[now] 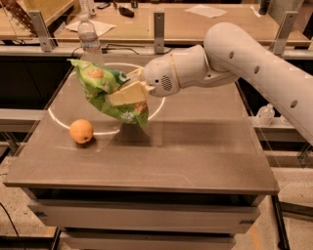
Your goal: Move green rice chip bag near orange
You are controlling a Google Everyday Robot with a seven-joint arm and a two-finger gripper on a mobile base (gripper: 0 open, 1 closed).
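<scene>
The green rice chip bag (105,93) hangs in the air above the table, crinkled and tilted, its lower corner near the table top. My gripper (126,90) reaches in from the right on the white arm and is shut on the bag's middle. The orange (81,131) sits on the table at the left, below and to the left of the bag, a short gap apart from it.
A clear water bottle (88,35) stands at the table's back left. The grey table (195,151) stretches to the right and front. A wooden bench with papers (205,10) runs behind. A small bottle (265,115) sits off the right side.
</scene>
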